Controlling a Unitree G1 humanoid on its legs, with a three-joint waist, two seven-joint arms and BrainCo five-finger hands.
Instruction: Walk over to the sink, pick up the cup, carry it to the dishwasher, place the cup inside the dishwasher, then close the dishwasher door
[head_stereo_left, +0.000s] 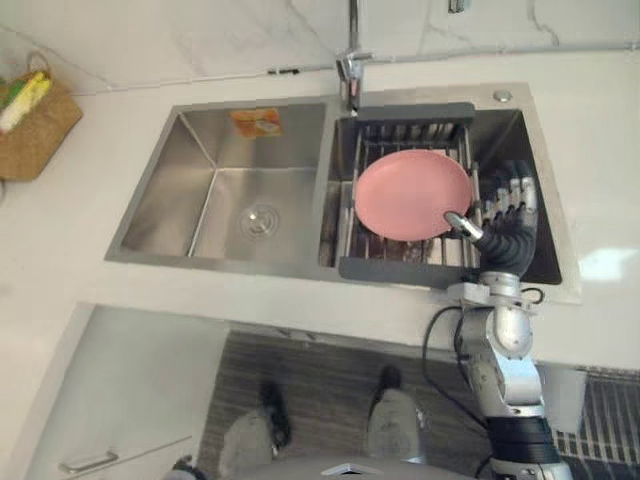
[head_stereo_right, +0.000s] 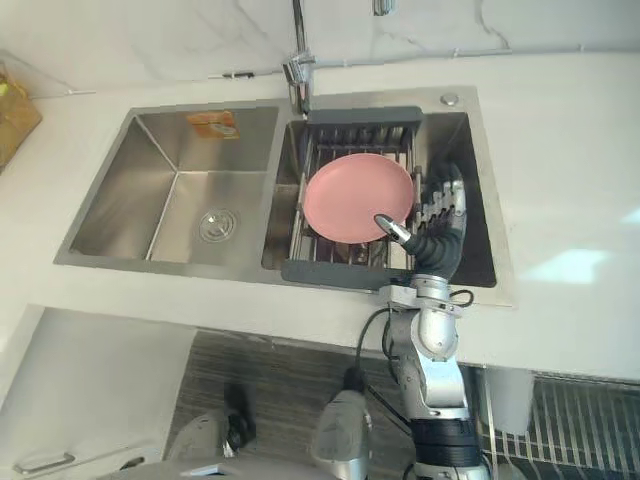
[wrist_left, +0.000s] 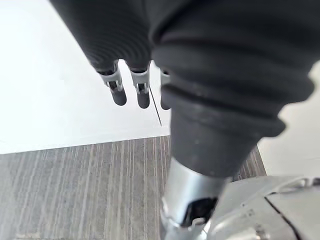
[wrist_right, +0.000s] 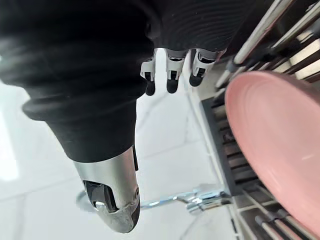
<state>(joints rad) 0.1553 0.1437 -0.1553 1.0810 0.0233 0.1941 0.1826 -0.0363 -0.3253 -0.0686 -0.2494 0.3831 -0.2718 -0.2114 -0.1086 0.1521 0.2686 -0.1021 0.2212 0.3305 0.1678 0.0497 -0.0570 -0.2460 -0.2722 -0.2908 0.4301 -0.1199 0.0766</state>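
We see a steel double sink set in a white table. In its right basin, right of centre in the frame, a pink plate lies on a dark dish rack. The right robot hand hangs just right of the plate, fingers straight and spread, thumb at the plate's rim, holding nothing. The left robot hand hangs over a wood-look floor, fingers straight. We cannot tell where the cup is.
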